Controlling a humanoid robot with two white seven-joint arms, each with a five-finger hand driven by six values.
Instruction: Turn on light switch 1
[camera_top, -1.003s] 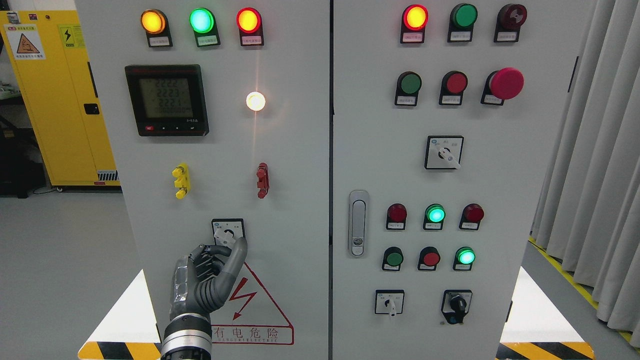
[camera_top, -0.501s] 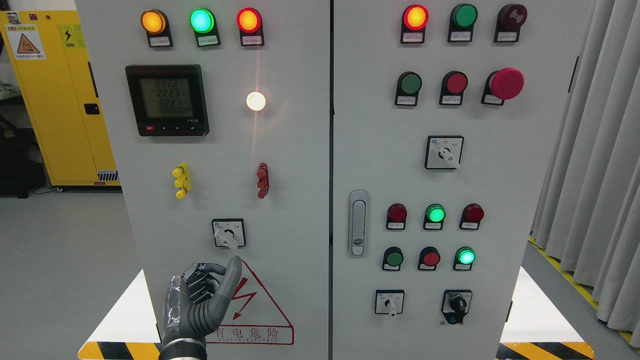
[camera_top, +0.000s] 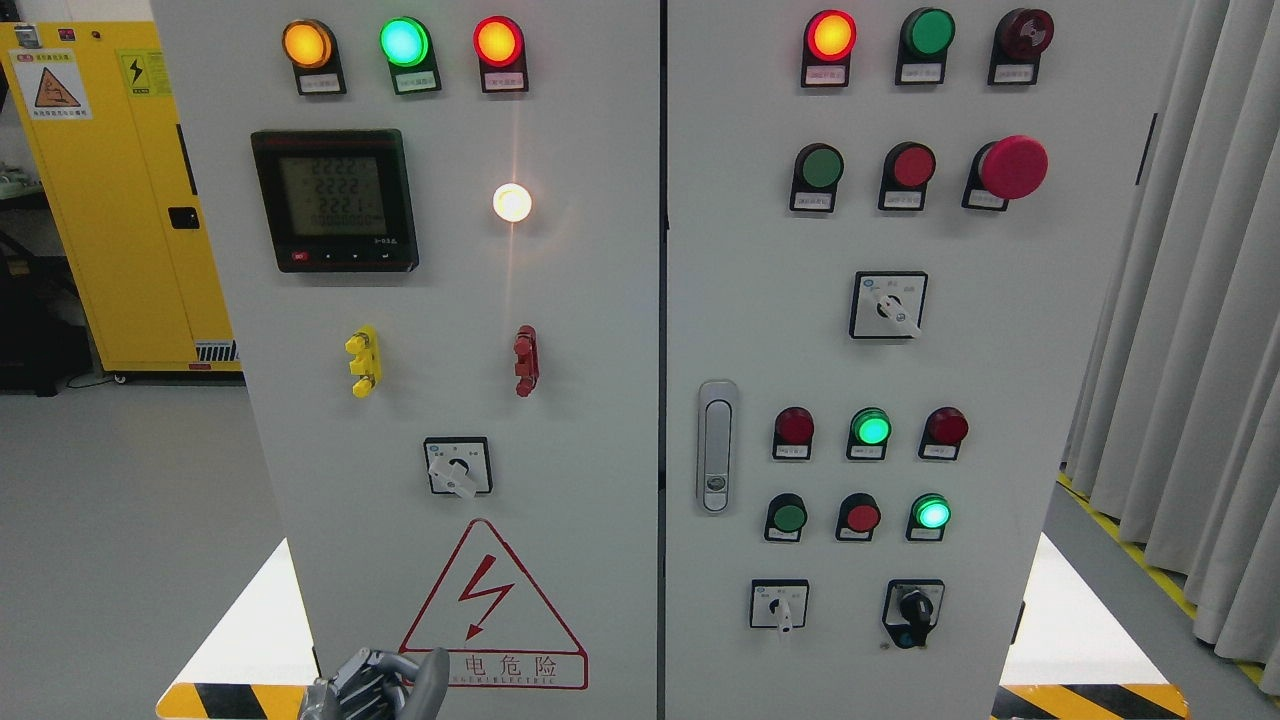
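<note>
The rotary switch (camera_top: 458, 467) sits in a black square frame on the left cabinet door, above the red warning triangle (camera_top: 492, 605). Its white knob points down and to the right. A white lamp (camera_top: 511, 202) above it is lit. My left hand (camera_top: 385, 685) shows only at the bottom edge, well below the switch and apart from it. Its fingers are relaxed and hold nothing. My right arm is out of view.
The left door also carries a meter (camera_top: 333, 199), three lit lamps at the top and a yellow (camera_top: 362, 361) and a red terminal (camera_top: 525, 360). The right door (camera_top: 1000, 400) holds buttons, selectors and a handle (camera_top: 716, 445). A yellow cabinet (camera_top: 110, 190) stands at the left, curtains (camera_top: 1190, 330) at the right.
My left hand has dropped away from the switch down to the bottom edge of the picture. The knob stays pointing down-right and the white lamp stays lit.
</note>
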